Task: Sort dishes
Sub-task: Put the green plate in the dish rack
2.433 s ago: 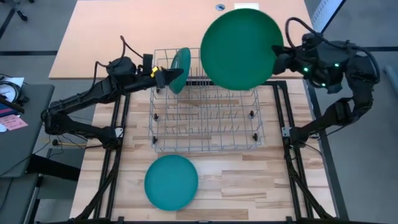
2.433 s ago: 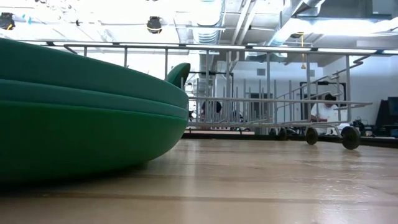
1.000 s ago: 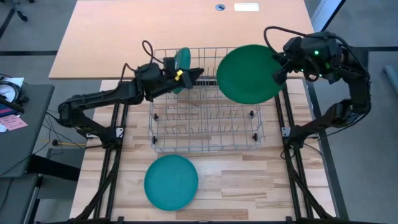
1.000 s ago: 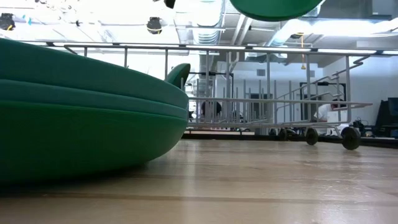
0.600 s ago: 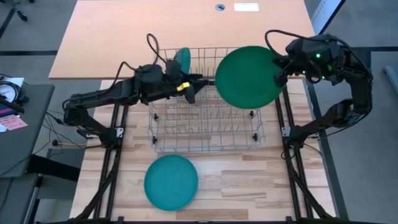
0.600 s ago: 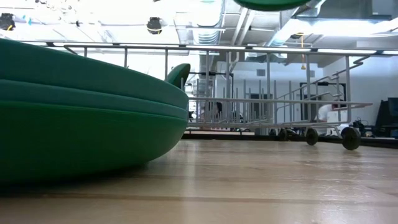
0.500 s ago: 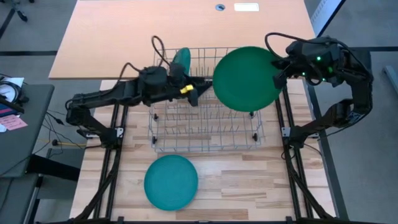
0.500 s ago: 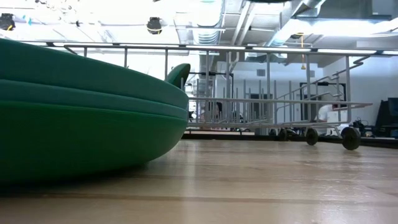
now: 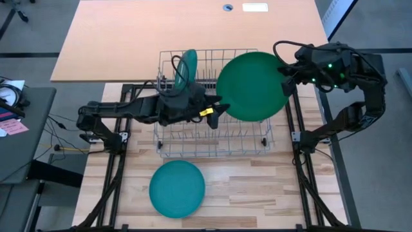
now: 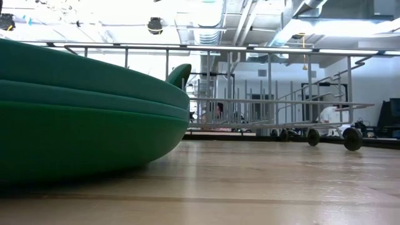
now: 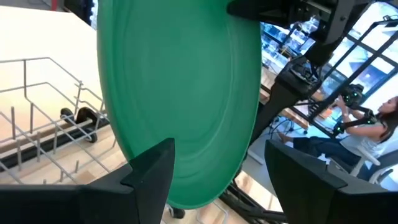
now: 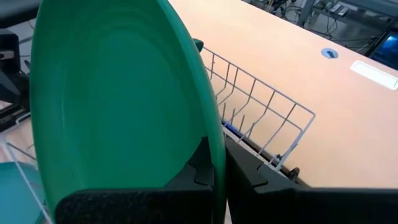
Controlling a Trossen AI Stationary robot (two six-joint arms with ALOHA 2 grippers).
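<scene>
A dark green plate [image 9: 252,87] is held in the air over the right part of the wire rack [image 9: 212,138]. My right gripper [image 9: 286,74] is shut on its right rim. My left gripper [image 9: 215,111] is open over the rack's middle. In the left wrist view, its fingers [image 11: 149,171] stand on either side of the plate's near-left rim [image 11: 186,193] without touching it. A teal plate [image 9: 187,67] stands on edge between the wires at the rack's far left. A stack of teal plates [image 9: 177,188] lies flat near the table's front edge and fills the left of the low view [image 10: 81,119]. My right gripper pinches the green plate's rim [image 12: 214,140] between its two fingers [image 12: 249,171], one finger on each face. It comes in from the table's right side. The plate is lifted clear above the rack and tilted, its hollow face turned upward.
The rack's middle and right slots hold nothing. A black frame with rails [image 9: 293,138] runs along both sides of the wooden table. A second, bare tabletop [image 9: 129,38] lies beyond the rack.
My left gripper has gone from the standing teal plate toward the table's right and near edges, across the rack, up to the green plate's rim. My right gripper has shifted the green plate a little down and toward the near side; the plate has left the top of the low view.
</scene>
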